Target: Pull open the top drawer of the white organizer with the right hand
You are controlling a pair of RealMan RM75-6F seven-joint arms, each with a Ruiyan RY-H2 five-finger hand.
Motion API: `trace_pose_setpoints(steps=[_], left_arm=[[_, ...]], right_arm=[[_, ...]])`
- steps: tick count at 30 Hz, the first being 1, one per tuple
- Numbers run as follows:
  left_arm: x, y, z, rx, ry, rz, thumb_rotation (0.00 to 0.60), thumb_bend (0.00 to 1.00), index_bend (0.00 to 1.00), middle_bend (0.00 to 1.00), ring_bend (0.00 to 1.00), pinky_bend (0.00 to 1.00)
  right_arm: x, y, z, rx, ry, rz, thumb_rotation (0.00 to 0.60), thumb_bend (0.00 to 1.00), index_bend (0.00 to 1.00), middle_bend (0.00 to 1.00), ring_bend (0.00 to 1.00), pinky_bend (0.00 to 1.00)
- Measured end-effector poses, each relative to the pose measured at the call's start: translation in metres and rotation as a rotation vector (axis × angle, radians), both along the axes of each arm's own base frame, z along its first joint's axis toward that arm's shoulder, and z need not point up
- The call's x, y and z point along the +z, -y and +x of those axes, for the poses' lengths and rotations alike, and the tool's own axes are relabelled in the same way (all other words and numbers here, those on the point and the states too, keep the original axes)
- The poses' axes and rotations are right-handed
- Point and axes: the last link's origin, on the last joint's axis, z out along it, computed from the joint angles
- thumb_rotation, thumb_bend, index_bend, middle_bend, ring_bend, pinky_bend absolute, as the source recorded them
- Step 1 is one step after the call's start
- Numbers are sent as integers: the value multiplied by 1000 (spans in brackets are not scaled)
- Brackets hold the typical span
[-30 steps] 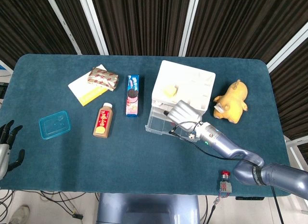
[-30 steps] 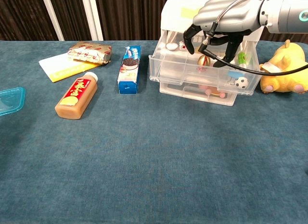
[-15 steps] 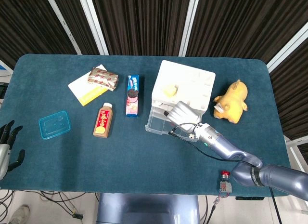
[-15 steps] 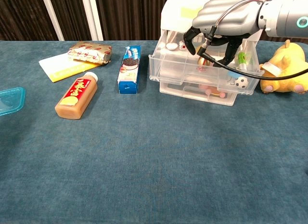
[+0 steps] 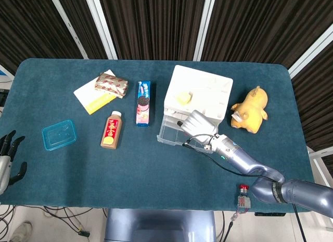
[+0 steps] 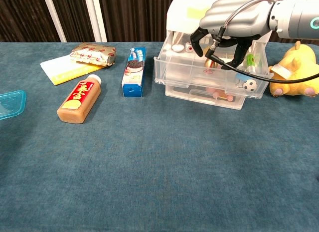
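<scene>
Head view: white organizer [image 5: 199, 92] sits right of table [image 5: 156, 164] centre, bare cloth before it; left hand [image 5: 6, 156] spread at the near-left edge.
Chest view: top drawer [image 6: 209, 75] (clear, small items inside) juts forward; right hand [image 6: 233, 23] curled over its front rim.

White organizer [image 5: 200, 93], top drawer [image 6: 209, 70] pulled out.
It sits right of frame centre; the clear drawer juts toward the camera, small trinkets visible inside, above a shut lower drawer [image 6: 209, 96].
</scene>
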Motion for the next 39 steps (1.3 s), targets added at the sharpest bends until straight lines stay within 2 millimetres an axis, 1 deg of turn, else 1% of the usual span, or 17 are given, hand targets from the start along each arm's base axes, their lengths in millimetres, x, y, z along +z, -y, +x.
trace_pose_setpoints(steps=[13,28,33,39], left_arm=[[0,0,0,2,-2,-4,600,440,117,0,0,0],[0,0,0,3,-4,-7,600,439,116,0,0,0],[0,0,0,3,-3,-8,600,439,116,0,0,0],[0,0,0,4,-3,-8,600,440,116,0,0,0]], right_arm=[[-4,-2,-1,8,-14,8,600,293,429,943,1000,1000],[-7,2,-2,-1,-27,2,600,295,432,942,1000,1000],[-8,3,-1,2,-35,-4,600,326,432,942,1000,1000],[-9,5,1,1,-38,-9,600,328,442,942,1000,1000]])
